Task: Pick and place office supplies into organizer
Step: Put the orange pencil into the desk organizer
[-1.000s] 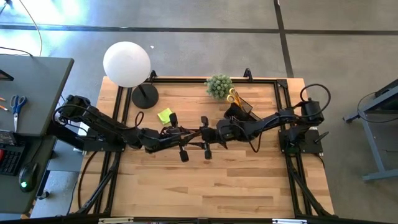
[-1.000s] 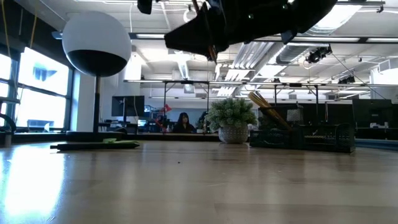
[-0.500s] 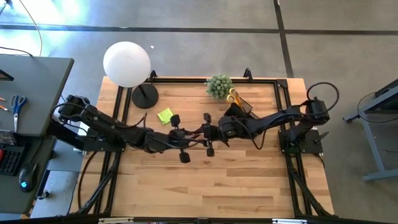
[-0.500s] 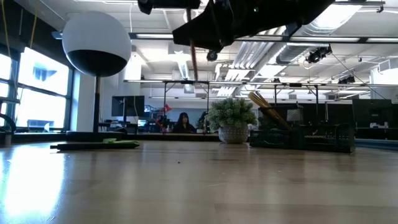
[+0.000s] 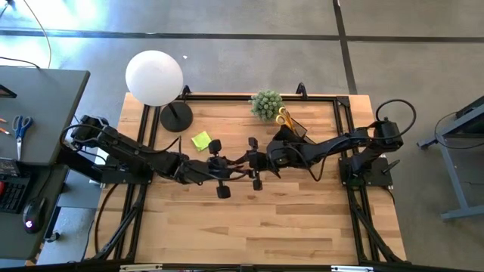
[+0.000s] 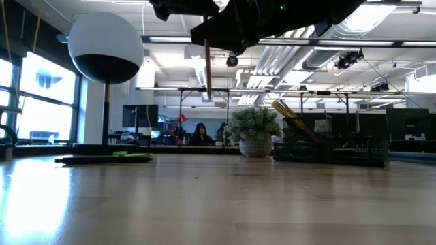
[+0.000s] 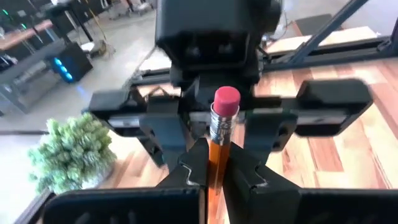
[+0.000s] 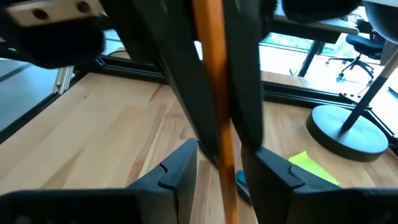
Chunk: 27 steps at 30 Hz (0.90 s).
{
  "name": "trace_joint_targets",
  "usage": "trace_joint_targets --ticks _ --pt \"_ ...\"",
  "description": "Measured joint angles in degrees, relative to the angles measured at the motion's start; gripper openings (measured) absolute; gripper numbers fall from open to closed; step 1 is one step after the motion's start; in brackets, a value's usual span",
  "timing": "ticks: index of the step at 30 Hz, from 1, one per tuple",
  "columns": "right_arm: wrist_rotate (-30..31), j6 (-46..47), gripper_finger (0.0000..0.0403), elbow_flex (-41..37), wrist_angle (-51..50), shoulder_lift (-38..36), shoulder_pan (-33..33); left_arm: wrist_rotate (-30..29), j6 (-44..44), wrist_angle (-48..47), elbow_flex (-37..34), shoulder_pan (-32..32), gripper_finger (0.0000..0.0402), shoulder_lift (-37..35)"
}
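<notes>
An orange pencil [image 6: 207, 68] with a pink eraser [image 7: 226, 99] hangs upright in mid-air over the table's middle, and my left gripper [image 5: 227, 168] is shut on it. My right gripper [image 5: 257, 162] faces it from the right, open. Its two fingers [image 8: 180, 171] stand on either side of the pencil [image 8: 217, 99], and I see no touch. The black organizer [image 5: 295, 132] stands at the far right with yellow-handled scissors [image 5: 283, 117] in it. A lime-green sticky-note pad [image 5: 200, 140] lies flat on the table behind the left gripper. My left gripper pinches the pencil's shaft [image 7: 216, 155] between its two fingers, a little below the metal band under the eraser. The fingers come about level from the table's left and lie across the pencil. It stands upright, eraser end up, its lower end [image 6: 209, 90] clear of the table.
A lamp with a white globe [image 5: 154, 77] and a round black base [image 5: 175, 117] stands at the far left. A small potted plant [image 5: 265, 104] sits at the far edge beside the organizer. Bare wood [image 5: 265, 219] stretches toward the near edge.
My left gripper has turned at the wrist while sinking a little. The pencil has swung from a slant, mostly hidden under the grippers, to upright, and now hangs well below them in the low view. Both grippers keep their fingers as they were.
</notes>
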Motion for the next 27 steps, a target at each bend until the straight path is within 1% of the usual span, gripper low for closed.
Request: trace_joint_targets --ticks 4,7,10,15,16,18,22,25,27 --pt "0.0 -0.02 0.0118 0.0 -0.04 0.0 0.0 3.25 -1.77 -2.15 0.0 1.97 0.0007 0.0" --pt "0.07 -0.75 0.0107 0.0 -0.31 0.0 -0.04 5.69 -2.84 -2.18 0.0 2.89 0.0007 0.0" --pt "0.04 -1.4 0.008 0.0 -1.61 0.0 -0.02 6.33 -2.95 -2.18 -0.01 2.78 0.0009 0.0" --pt "0.03 -1.64 0.0019 0.0 -3.64 0.0 -0.02 6.61 -2.99 -1.77 -0.03 2.72 0.001 0.0" --pt "0.07 -1.92 0.0013 0.0 -3.94 0.0 -0.02 7.06 -3.0 -1.81 -0.03 2.73 0.0011 0.0" --pt "0.09 -2.53 0.0013 0.02 -4.3 0.0 -0.02 7.58 -3.0 -2.03 -0.03 2.73 0.0011 0.0" --pt "0.07 -2.65 0.0027 0.02 -4.82 0.0 -0.02 8.7 -3.0 -2.93 -0.05 2.73 0.0011 0.0" --pt "0.09 -3.19 0.0012 0.02 -5.1 0.0 -0.02 8.52 -3.03 -3.97 -0.03 2.78 0.0011 0.0" --pt "0.32 -3.24 0.001 0.02 -5.13 0.0 -0.04 8.46 -3.04 -4.15 -0.03 2.78 0.0013 0.0"
